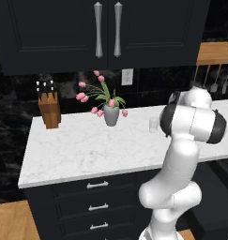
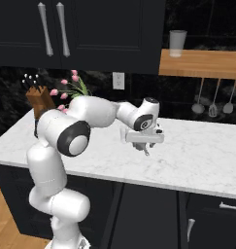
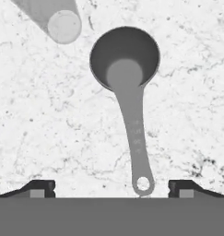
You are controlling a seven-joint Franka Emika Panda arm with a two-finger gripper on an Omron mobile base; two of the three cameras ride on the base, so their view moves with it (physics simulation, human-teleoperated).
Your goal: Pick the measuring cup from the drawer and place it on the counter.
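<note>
The measuring cup (image 3: pixel 125 62) is a grey round bowl with a long flat handle ending in a ring, and it lies on the white marble counter (image 3: pixel 39 120). My gripper (image 3: pixel 111 189) hovers just above the handle's ring end, open, with its two dark fingertips (image 3: pixel 39 188) far apart and touching nothing. The whitish tumbler (image 3: pixel 62 23) stands just beyond the cup. From the right base view the gripper (image 2: pixel 144 146) points down at the counter (image 2: pixel 207 155) mid-slab. In the left base view my own arm covers the hand, and the tumbler (image 1: pixel 154 124) shows beside it on the counter (image 1: pixel 87 150).
A knife block (image 1: pixel 49 110) and a vase of pink tulips (image 1: pixel 110 113) stand at the counter's back left. Shut drawers (image 1: pixel 97 184) sit below the edge. Black upper cabinets (image 1: pixel 106 33) hang overhead. A wooden shelf holds a glass (image 2: pixel 177 44), with utensils (image 2: pixel 212 104) hanging under it.
</note>
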